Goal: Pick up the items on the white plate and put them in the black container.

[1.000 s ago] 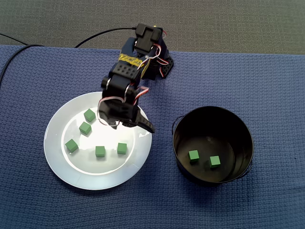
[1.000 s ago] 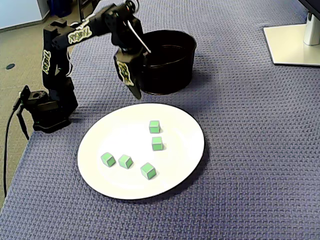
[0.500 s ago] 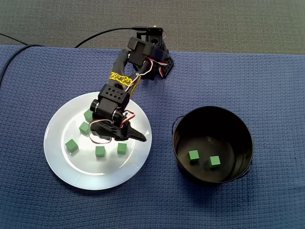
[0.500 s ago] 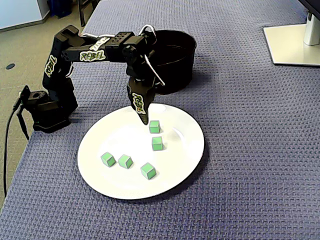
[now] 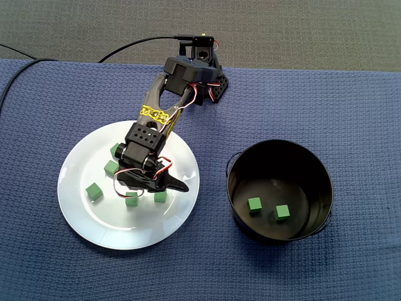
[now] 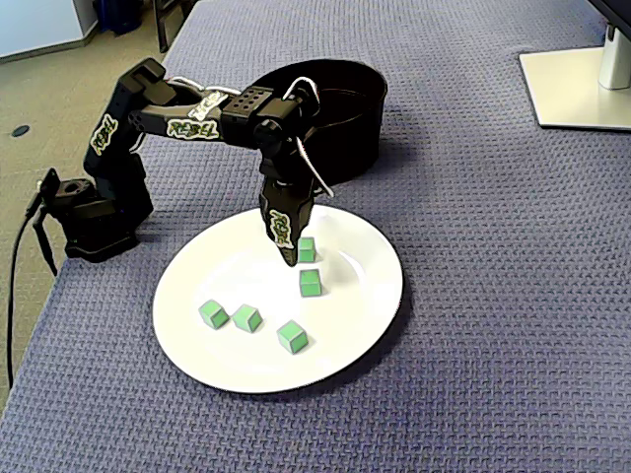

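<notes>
**Plate, arm and container, read left to right in a fixed view from above.**

A round white plate [image 5: 84,216] lies flat on the counter [image 5: 351,106], which is covered in blue woven cloth. Five small green cubes sit on the plate, each apart from the others. The leftmost cube [image 5: 94,191] lies clear of the arm, and two more sit above it toward the plate's upper left. The lower-middle cube [image 5: 131,200] and the right-hand cube [image 5: 160,196] both lie along the gripper's lower edge. The cubes are equal-sided (so none has a long axis), and their faces are turned at differing angles.

The black robot arm [image 5: 153,116] starts from its base at the top of the cloth. Its long axis runs diagonally down and to the left, out over the plate.

In a fixed view from the side, the gripper [image 6: 291,254] points almost straight down, with its tip low over the plate. It is just beside the right-hand cube [image 6: 307,248]; whether they touch cannot be told. The jaws are wide open, and neither view shows a cube held.

A black round container [image 5: 313,169] stands upright with its mouth up. It is near the plate's right edge but does not touch it. Two more green cubes [image 5: 254,204] lie side by side on its floor.
</notes>
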Motion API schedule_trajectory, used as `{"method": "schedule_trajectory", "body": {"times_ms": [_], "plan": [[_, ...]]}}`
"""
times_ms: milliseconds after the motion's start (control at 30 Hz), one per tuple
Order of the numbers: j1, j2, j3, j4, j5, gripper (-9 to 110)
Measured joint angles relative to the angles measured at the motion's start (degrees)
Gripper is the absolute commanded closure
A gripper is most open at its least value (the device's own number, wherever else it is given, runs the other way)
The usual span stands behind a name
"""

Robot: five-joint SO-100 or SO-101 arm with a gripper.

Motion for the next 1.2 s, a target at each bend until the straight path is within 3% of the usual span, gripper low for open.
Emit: {"method": "schedule_trajectory", "body": {"times_ms": [433, 733, 933, 1033, 1133, 1200], "plan": [[0.0, -2.29, 0.0, -1.14, 0.09, 64], [-1.58, -3.6, -0.09, -1.14, 0.09, 77], [-1.85, -4.13, -0.35, -2.37, 1.32, 77], [-2.02, -4.13, -0.35, -2.9, 1.67, 85], [-2.11, -4.31, -0.62, -2.99, 2.11, 101], [-2.37, -4.31, -0.7, -3.08, 2.72, 101]]}}
